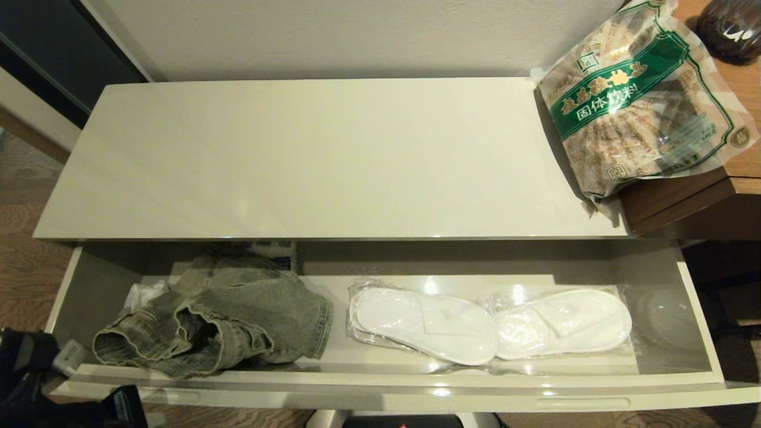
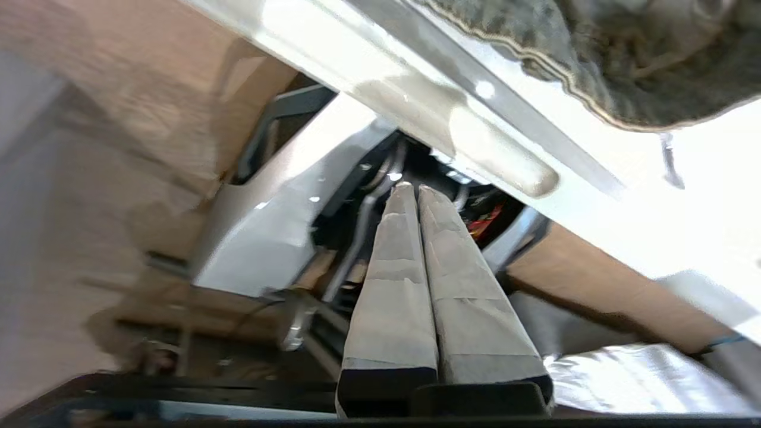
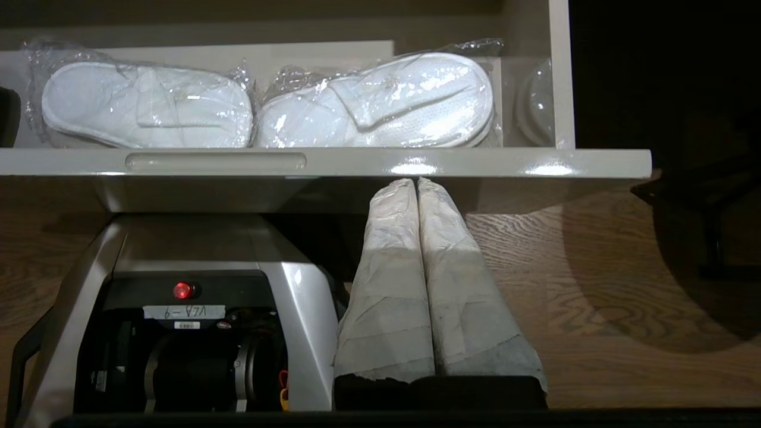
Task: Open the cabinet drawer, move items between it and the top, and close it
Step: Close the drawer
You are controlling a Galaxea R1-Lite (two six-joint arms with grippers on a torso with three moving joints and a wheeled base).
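The cabinet drawer (image 1: 380, 397) stands pulled out below the glossy cream top (image 1: 321, 160). In its left part lies the crumpled grey-green denim garment (image 1: 220, 315), also seen over the drawer's front in the left wrist view (image 2: 642, 53). The bag of brown granules (image 1: 642, 101) with its green band rests at the right end of the top, overlapping the wooden desk. My left arm (image 1: 27, 374) is low at the drawer's front left corner. Its gripper (image 2: 416, 189) is shut and empty, just under the drawer front (image 2: 464, 125). My right gripper (image 3: 416, 181) is shut and empty below the drawer front (image 3: 475, 162).
Two white slippers in clear plastic (image 1: 487, 324) fill the drawer's middle and right (image 3: 267, 107). A clear round object (image 1: 666, 318) sits at its right end. A wooden desk (image 1: 701, 196) with a dark object (image 1: 731, 27) adjoins the cabinet. My base (image 3: 196, 309) stands on wood flooring.
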